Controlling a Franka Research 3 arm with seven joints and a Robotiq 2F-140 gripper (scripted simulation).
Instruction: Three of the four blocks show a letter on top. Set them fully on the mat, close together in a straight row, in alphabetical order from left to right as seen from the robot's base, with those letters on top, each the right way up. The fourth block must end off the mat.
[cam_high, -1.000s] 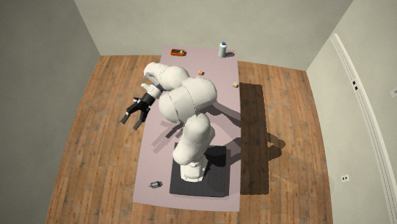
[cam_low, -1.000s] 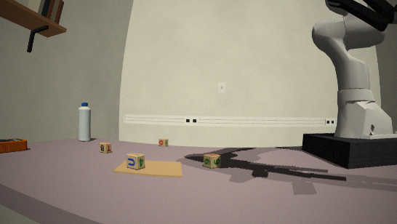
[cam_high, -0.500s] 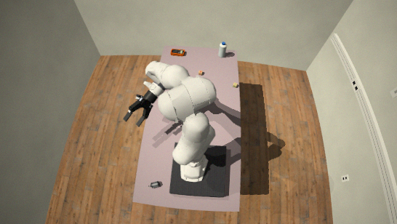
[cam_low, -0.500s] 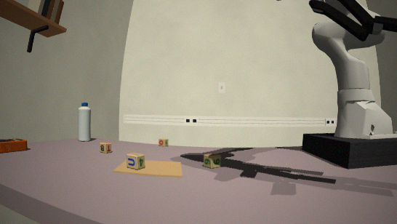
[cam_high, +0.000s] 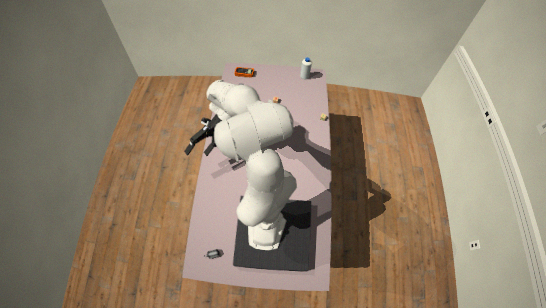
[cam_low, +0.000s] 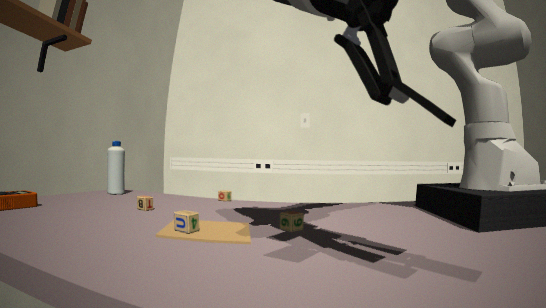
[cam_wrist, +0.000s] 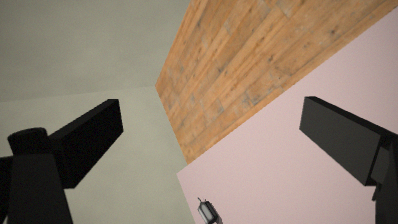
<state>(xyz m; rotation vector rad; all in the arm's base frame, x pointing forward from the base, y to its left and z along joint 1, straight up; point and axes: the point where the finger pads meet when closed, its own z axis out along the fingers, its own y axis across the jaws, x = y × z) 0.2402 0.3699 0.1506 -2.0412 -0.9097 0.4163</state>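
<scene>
In the exterior view a tan mat (cam_low: 205, 231) lies on the mauve table. A block with a blue U and a green 4 on its sides (cam_low: 186, 221) stands on the mat's left part. A block with green marks (cam_low: 291, 220) stands just off the mat's right edge, in the arm's shadow. A block marked B and T (cam_low: 145, 202) and a block with red and green marks (cam_low: 224, 195) stand farther back, off the mat. The top faces are not visible. My gripper (cam_low: 417, 109) (cam_high: 199, 145) is open and empty, high above the table, over its left edge. The wrist view (cam_wrist: 212, 115) shows table, floor and wall between the fingers.
A white bottle (cam_low: 116, 168) and an orange device (cam_low: 15, 199) stand at the table's far end. A small dark object (cam_high: 213, 254) lies near the robot base (cam_high: 272, 240), also in the wrist view (cam_wrist: 209, 212). Two blocks (cam_high: 276, 100) (cam_high: 324, 117) show past the arm.
</scene>
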